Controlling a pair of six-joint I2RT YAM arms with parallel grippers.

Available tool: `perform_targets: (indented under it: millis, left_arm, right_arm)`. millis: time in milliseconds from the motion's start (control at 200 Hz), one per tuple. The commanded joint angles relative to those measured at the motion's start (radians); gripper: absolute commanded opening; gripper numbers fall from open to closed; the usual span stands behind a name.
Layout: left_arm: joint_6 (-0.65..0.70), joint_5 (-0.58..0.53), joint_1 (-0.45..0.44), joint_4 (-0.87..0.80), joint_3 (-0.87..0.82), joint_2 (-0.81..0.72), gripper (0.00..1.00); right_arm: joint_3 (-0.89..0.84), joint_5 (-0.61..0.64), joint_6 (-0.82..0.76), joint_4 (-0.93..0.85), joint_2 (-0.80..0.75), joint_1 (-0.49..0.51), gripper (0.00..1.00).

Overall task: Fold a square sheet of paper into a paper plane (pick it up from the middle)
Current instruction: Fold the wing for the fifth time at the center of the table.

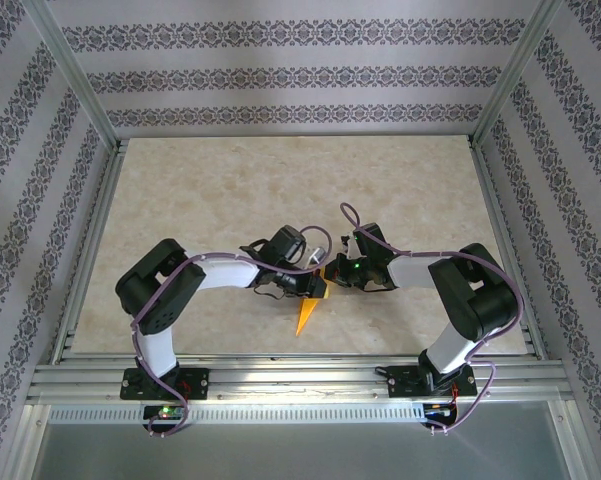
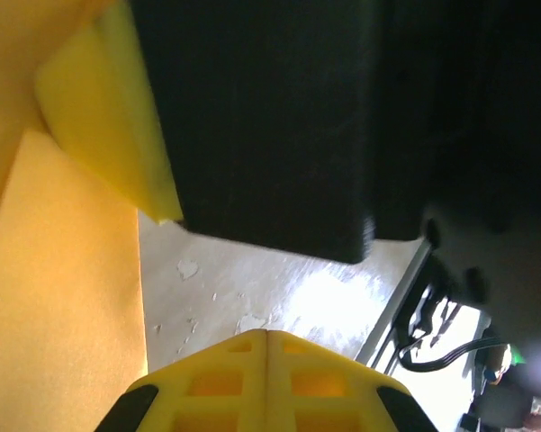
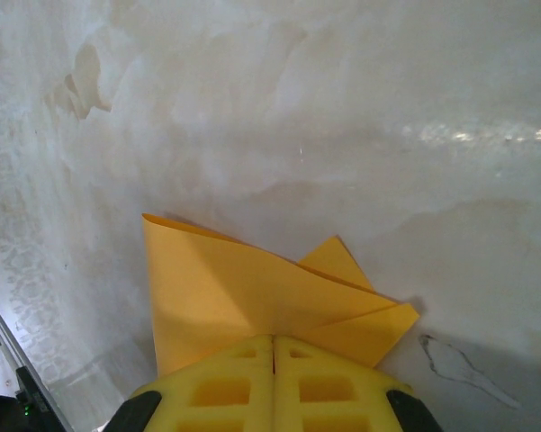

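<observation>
The right gripper (image 3: pixel 273 342) had its jaws clenched together. The square sheet of paper (image 3: pixel 225 288), folded into a pointed wedge, ran in under their tips; whether they pinched it I cannot tell. The left gripper (image 2: pixel 267 337) was clenched too, with the orange sheet just beside it. Both met over the table (image 1: pixel 180 200), beyond the middle of the near rail (image 1: pixel 300 372), and the wedge's tip pointed towards that rail.

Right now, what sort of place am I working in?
Probably a staged robot test booth, not a home: aluminium frame around patterned wallpaper panels, and a marble-look tabletop.
</observation>
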Motion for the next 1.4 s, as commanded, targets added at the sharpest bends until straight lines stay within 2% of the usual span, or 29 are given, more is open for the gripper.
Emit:
perform_targets:
  millis: [0,270,979,1249,1394]
  left_arm:
    - [0.04,-0.055,-0.02,-0.121,0.006,0.019,0.0]
    - [0.057,-0.078,-0.028,-0.146,-0.102,-0.023,0.0]
    - [0.075,-0.029,-0.037,-0.184,-0.309,-0.215,0.01]
    - [0.086,-0.045,-0.037,-0.215,-0.283,-0.292,0.01]
    - [0.031,-0.113,-0.021,-0.155,-0.28,-0.378,0.02]
  right_arm:
    - [-0.035,0.08,-0.008,-0.062,0.046,-0.004,0.0]
    - [-0.041,0.088,-0.01,-0.067,0.064,-0.008,0.0]
    - [-0.037,0.094,-0.013,-0.075,0.064,-0.008,0.0]
    - [-0.025,0.074,-0.014,-0.071,0.061,-0.004,0.0]
    - [-0.011,0.037,-0.018,-0.046,0.042,0.005,0.0]
